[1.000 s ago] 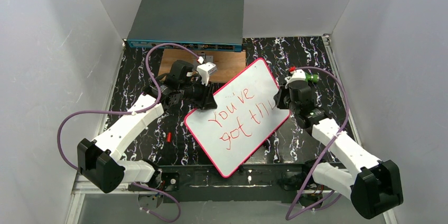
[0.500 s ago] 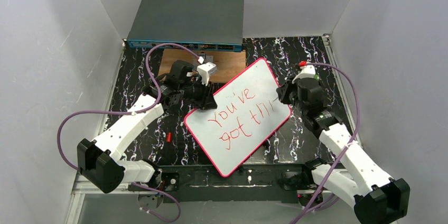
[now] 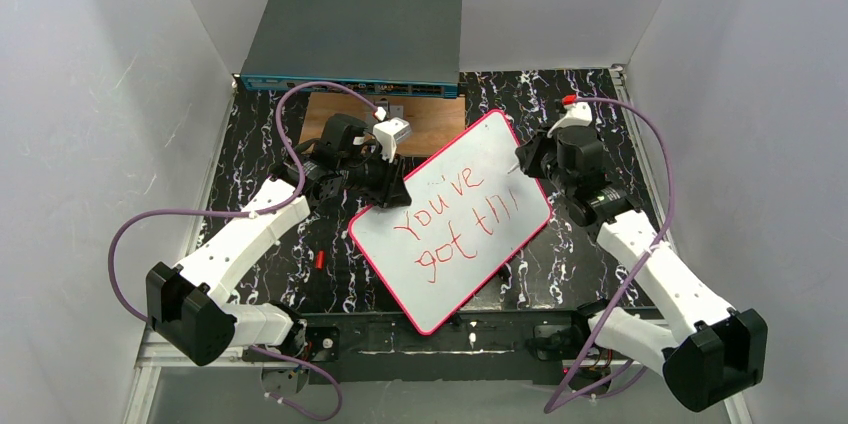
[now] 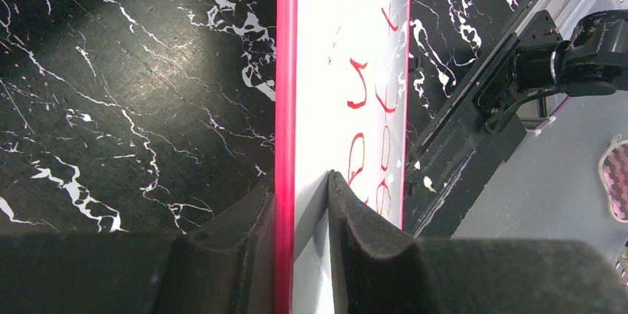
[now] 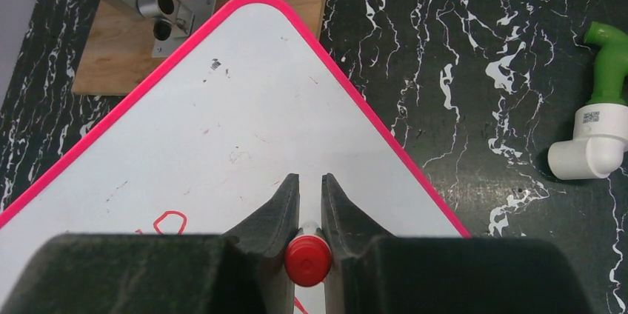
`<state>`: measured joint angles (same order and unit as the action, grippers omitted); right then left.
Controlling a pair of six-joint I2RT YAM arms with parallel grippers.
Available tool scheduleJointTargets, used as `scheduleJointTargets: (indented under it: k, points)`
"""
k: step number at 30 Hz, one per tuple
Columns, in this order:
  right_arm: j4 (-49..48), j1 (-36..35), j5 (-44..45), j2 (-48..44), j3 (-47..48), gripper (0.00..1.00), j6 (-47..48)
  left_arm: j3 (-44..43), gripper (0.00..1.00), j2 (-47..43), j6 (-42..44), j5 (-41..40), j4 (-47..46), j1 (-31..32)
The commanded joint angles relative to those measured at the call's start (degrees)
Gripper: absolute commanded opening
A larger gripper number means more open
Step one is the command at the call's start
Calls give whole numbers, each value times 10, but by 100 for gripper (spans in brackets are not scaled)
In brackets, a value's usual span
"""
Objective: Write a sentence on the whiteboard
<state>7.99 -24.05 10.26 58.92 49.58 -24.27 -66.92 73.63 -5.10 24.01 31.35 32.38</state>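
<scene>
The whiteboard (image 3: pixel 450 234) lies slanted on the black marbled table, white with a pink-red rim and red writing "You've got tlll" on it. My left gripper (image 3: pixel 385 189) is shut on its left edge. In the left wrist view the fingers (image 4: pixel 348 203) pinch the rim of the whiteboard (image 4: pixel 326 69) at the left gripper (image 4: pixel 300 179). My right gripper (image 3: pixel 527 159) hovers over the board's right corner, shut on a red-ended marker (image 5: pixel 308 261). The right gripper (image 5: pixel 309 178) points mostly level, tilted slightly down, at the whiteboard (image 5: pixel 244 121). The marker's tip sticks out past the fingers.
A grey network switch box (image 3: pixel 355 39) stands at the back. In front of it lies a brown wooden board (image 3: pixel 440 116) with a metal bracket (image 5: pixel 166 14). A green and white pipe fitting (image 5: pixel 600 121) lies right of the whiteboard. A small red item (image 3: pixel 319 260) lies on the table at the left.
My right gripper with the marker has risen, and the right arm has swung. The left arm and the whiteboard have stayed put.
</scene>
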Motion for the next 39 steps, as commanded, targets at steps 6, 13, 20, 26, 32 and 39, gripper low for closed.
scheduleJointTargets:
  k: [6, 13, 20, 26, 32, 39]
  points:
    - [-46, 1, -9, 22, 6, 1, -10, 3, 0, -12, 63, -83, 15, -3]
    - [-61, 1, -10, 49, 1, 1, -13, 5, 0, -12, 63, -83, 15, -3]
    - [-67, 5, -4, 68, -5, 1, -10, 3, 0, -11, 65, -85, 18, -3]
    - [-64, 12, 2, 66, -21, 1, -3, 6, 0, -11, 67, -86, 18, -3]
    - [-59, 15, 2, 63, -32, 1, -1, 5, 0, -8, 68, -87, 15, -3]
    - [-50, 16, -13, 29, -14, 1, -1, 8, 0, -8, 68, -86, 12, -3]
